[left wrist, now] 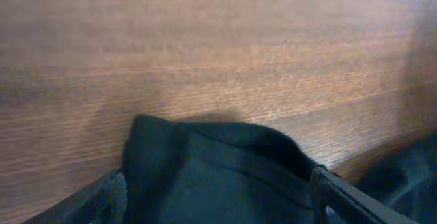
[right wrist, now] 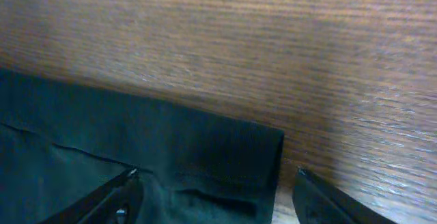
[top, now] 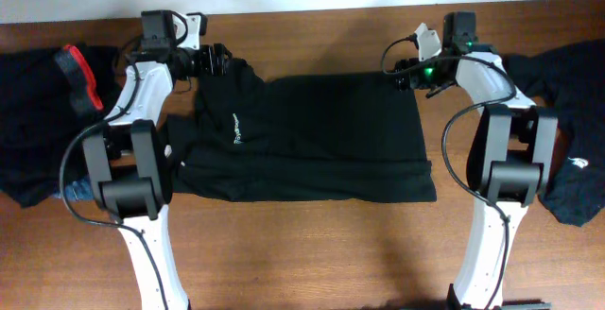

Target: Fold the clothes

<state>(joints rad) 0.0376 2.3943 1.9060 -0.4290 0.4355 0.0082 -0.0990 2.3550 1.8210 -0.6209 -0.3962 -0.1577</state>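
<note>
One black shirt (top: 321, 130) of the clothes lies spread flat mid-table, with a small white logo (top: 234, 129) near its left part. My left gripper (top: 216, 61) is at its far left corner. In the left wrist view that gripper (left wrist: 217, 183) is open, its fingers (left wrist: 102, 198) wide apart on either side of a rounded fold of black cloth (left wrist: 218, 162). My right gripper (top: 408, 72) is at the far right corner. In the right wrist view it (right wrist: 217, 177) stands open over the shirt's square corner (right wrist: 252, 149), which lies flat on the wood.
More black clothes lie heaped at the left edge (top: 28, 121), one showing a red-orange band (top: 80, 76). Another black garment (top: 567, 102) with a white print (top: 579, 163) lies at the right edge. Bare wooden table (top: 312, 244) shows in front of the shirt.
</note>
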